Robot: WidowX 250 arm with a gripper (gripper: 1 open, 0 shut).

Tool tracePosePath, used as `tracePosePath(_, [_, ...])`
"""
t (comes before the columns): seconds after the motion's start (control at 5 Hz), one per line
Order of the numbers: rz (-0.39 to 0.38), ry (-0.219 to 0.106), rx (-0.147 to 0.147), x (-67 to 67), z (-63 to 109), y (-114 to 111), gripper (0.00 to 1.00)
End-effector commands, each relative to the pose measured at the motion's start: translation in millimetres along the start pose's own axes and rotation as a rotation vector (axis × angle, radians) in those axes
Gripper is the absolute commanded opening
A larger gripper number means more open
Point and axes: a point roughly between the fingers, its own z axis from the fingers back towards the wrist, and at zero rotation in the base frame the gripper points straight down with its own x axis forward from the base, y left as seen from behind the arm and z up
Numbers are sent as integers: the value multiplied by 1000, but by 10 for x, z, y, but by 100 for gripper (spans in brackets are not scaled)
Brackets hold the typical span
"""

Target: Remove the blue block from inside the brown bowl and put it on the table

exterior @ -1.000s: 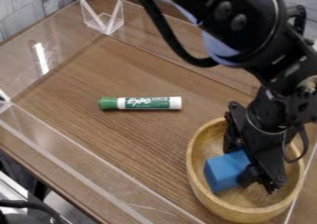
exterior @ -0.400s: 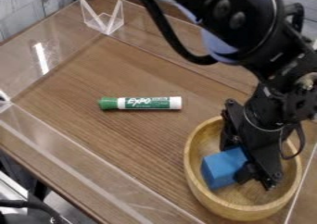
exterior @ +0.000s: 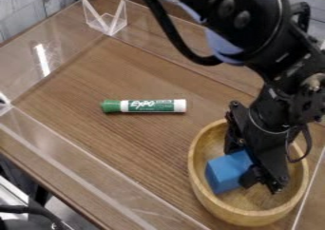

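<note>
The brown bowl (exterior: pixel 211 201) sits on the table (exterior: pixel 127 72) at the lower right. Inside it lies the blue block (exterior: pixel 229 172), towards the bowl's left side. My gripper (exterior: pixel 260 177) points straight down into the bowl, and its dark fingers are shut on the block's right end. The block's right part is hidden behind the fingers. The black arm rises from the bowl to the upper right and covers the bowl's far rim.
A green-labelled marker (exterior: pixel 143 105) lies on its side at mid-table, left of the bowl. Low clear acrylic walls (exterior: pixel 38 55) edge the table, and a clear angled piece (exterior: pixel 105 15) stands at the back left. The bowl is close to the table's front right edge.
The bowl's left rim has crept slightly to the left and the block sits a touch higher in it. The arm has shifted slightly to the left and up.
</note>
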Motion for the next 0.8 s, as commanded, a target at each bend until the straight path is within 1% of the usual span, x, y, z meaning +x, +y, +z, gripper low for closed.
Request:
tracePosePath(0.0, [23,-39,10,89,71,78,0])
tracePosePath(0.6, [42,-40,9,89,42,90,0])
